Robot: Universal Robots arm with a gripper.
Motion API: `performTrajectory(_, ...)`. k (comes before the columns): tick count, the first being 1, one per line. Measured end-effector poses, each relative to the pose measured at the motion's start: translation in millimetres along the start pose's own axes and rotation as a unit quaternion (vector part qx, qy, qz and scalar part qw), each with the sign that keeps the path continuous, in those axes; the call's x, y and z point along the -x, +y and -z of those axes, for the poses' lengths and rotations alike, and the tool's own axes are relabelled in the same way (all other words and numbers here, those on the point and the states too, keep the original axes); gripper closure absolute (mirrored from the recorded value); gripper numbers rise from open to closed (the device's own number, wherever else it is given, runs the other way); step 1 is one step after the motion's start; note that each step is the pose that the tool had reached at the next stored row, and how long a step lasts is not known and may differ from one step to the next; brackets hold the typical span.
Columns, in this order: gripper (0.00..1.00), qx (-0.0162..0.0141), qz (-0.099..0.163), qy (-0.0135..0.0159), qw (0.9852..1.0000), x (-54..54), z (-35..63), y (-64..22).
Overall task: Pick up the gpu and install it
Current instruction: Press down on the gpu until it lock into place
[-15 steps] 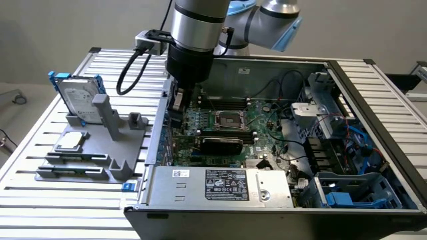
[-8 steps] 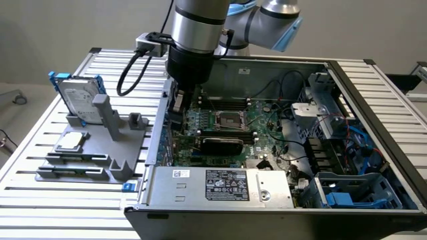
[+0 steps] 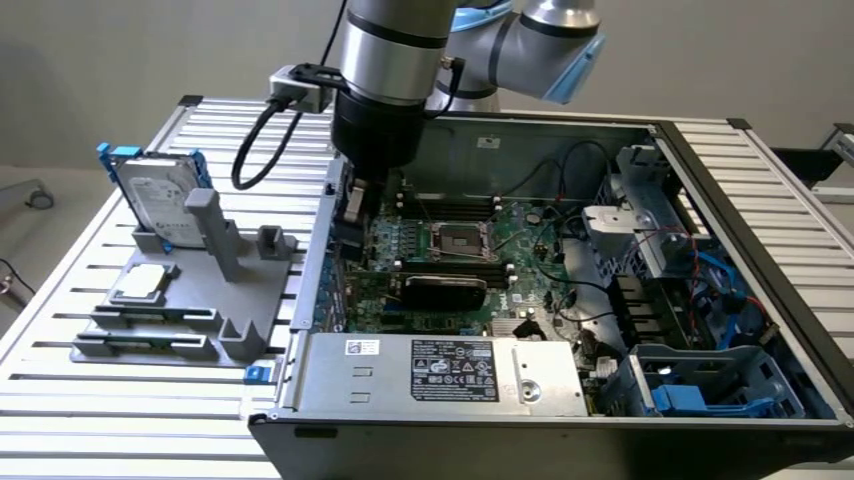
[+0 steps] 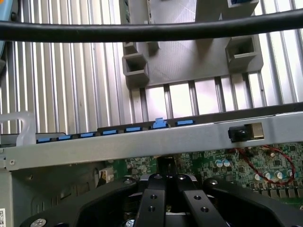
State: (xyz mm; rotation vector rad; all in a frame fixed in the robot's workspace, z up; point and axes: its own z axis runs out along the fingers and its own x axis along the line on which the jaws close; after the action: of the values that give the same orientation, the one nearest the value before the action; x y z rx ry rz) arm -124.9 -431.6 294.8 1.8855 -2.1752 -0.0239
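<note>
Outside the computer case (image 3: pixel 574 135), on the exterior view's left, a grey moulded plastic rack (image 3: pixel 160 345) sits on the ribbed aluminium table (image 3: pixel 80 420). The rack holds four parts. One is a silver hard drive (image 3: pixel 154 195) standing upright in a blue frame, another is a small square silver chip (image 3: pixel 144 283) lying flat, and the other two are memory sticks. Just inside the case's left wall, the arm's gripper (image 3: pixel 358 225) hangs low over the green circuit board (image 3: pixel 534 260). In the wrist view its black fingers (image 4: pixel 165 182) are drawn fully together. Nothing can be made out in their hold, though a dark sliver shows just past the tips. That view also shows a row of blue clips (image 4: pixel 133 128) along the case's sheet-metal edge and one thick black cable (image 4: pixel 151 30). Further into the case, one square metal socket (image 3: pixel 461 240) lies bare on the board. The gpu (image 3: pixel 441 290), with its rounded black shroud, stands on the board just beside the socket, apart from the gripper. A silver box with a printed label (image 3: pixel 441 370) fills the case's front corner. At the case's far right are grey metal bays with blue plastic parts (image 3: pixel 694 395).
</note>
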Motion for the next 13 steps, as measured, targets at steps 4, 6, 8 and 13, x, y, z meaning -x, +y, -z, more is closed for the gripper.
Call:
performTrajectory(4, 0.89, -0.0002, -0.001, 0.0022, 1.0, 0.6, 0.0, 1.0)
performTrajectory(6, 0.89, -0.0006, -0.001, 0.0039, 1.0, 1.0, -0.1, 1.2)
performTrajectory(8, 0.89, -0.0014, -0.001, 0.0059, 1.0, 1.5, -0.4, 1.3)
performTrajectory(13, 0.89, -0.0053, -0.003, 0.0085, 0.9999, 3.3, -2.0, 1.3)
